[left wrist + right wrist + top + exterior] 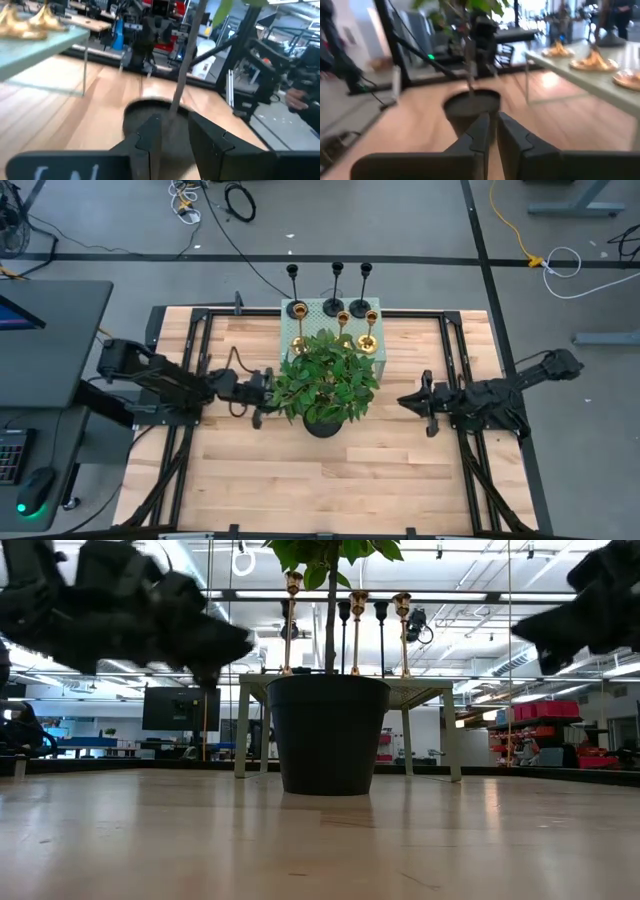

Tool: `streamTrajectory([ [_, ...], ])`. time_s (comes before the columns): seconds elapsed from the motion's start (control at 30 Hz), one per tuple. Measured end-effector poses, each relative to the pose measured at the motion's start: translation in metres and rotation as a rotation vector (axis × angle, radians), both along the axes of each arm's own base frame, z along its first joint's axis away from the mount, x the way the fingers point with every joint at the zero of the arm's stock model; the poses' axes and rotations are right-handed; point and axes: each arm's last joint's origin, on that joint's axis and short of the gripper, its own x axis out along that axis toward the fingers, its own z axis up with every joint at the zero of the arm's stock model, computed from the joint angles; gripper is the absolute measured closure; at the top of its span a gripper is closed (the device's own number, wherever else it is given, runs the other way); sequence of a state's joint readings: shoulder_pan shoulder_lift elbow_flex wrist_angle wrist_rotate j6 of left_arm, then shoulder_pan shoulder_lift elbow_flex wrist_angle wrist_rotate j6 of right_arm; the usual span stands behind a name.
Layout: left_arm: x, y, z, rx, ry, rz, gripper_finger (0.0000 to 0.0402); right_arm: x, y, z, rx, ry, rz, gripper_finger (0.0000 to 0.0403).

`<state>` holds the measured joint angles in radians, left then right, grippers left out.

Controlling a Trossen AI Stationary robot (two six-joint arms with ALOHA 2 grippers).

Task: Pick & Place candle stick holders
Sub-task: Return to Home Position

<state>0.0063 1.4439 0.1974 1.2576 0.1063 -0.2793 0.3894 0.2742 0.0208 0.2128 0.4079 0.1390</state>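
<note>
Pale wooden surface [300,490] carries a black plant pot [322,425] at its middle, with a pale green shelf [315,320] behind it at the far edge. All six candle stick holders [344,325] stand upright on that shelf, three black ones [337,277] in the back row and three gold ones [368,335] in front, so placing looks finished. The left arm [170,380] reaches in with the left jaws just beside the leaves [325,375], narrowly parted and holding nothing. The right arm [490,395] faces it across the pot, the right jaws all but closed, empty, and a little clear of the leaves. Each arm should draw straight back toward its own side, away from the leaves and shelf, since a sideways swing could tip a holder.
</note>
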Motion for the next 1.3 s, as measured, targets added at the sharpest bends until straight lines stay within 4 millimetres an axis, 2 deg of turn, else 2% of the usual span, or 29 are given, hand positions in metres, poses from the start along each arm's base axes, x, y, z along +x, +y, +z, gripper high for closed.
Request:
streamTrajectory([
  [0.13, -0.034, 0.004, -0.006, -0.016, -0.007, -0.016, 0.0303, 0.0, -0.008, -0.002, -0.001, 0.014, -0.098, 0.0371],
  [0.2, -0.05, 0.005, -0.009, -0.001, -0.007, -0.01, 0.0303, -0.001, -0.01, 0.001, -0.023, -0.006, -0.091, 0.0371],
  [0.3, -0.056, 0.005, -0.001, -0.016, -0.019, -0.025, 0.0303, -0.001, -0.013, 0.0, -0.04, 0.006, -0.111, 0.0371],
  [0.4, -0.061, 0.005, -0.003, -0.004, 0.045, -0.042, 0.0303, -0.002, -0.018, -0.001, -0.073, 0.02, -0.198, 0.0371],
  [0.57, -0.073, 0.011, 0.002, 0.051, 0.075, 0.074, 0.0303, -0.003, -0.02, -0.004, -0.082, 0.042, -0.204, 0.0371],
  [0.77, -0.093, 0.01, 0.007, 0.071, 0.077, 0.039, 0.0303, -0.004, -0.021, -0.006, -0.093, 0.064, -0.219, 0.0371],
  [0.97, -0.113, 0.011, 0.008, 0.087, 0.104, 0.13, 0.0303, -0.004, -0.024, -0.005, -0.097, 0.058, -0.316, 0.0371],
  [1.07, -0.126, 0.012, 0.018, 0.101, 0.147, 0.2, 0.0303, -0.004, -0.023, -0.004, -0.101, 0.051, -0.281, 0.0371],
  [1.13, -0.132, 0.01, 0.026, 0.115, 0.178, 0.175, 0.0303, -0.004, -0.022, -0.003, -0.103, 0.05, -0.244, 0.0371],
  [1.23, -0.134, 0.007, 0.04, 0.161, 0.098, 0.12, 0.0303, -0.005, -0.022, 0.003, -0.103, 0.053, -0.235, 0.0371],
  [1.3, -0.133, 0.007, 0.042, 0.153, 0.076, 0.143, 0.0303, -0.007, -0.023, 0.005, -0.109, 0.059, -0.276, 0.0371],
])
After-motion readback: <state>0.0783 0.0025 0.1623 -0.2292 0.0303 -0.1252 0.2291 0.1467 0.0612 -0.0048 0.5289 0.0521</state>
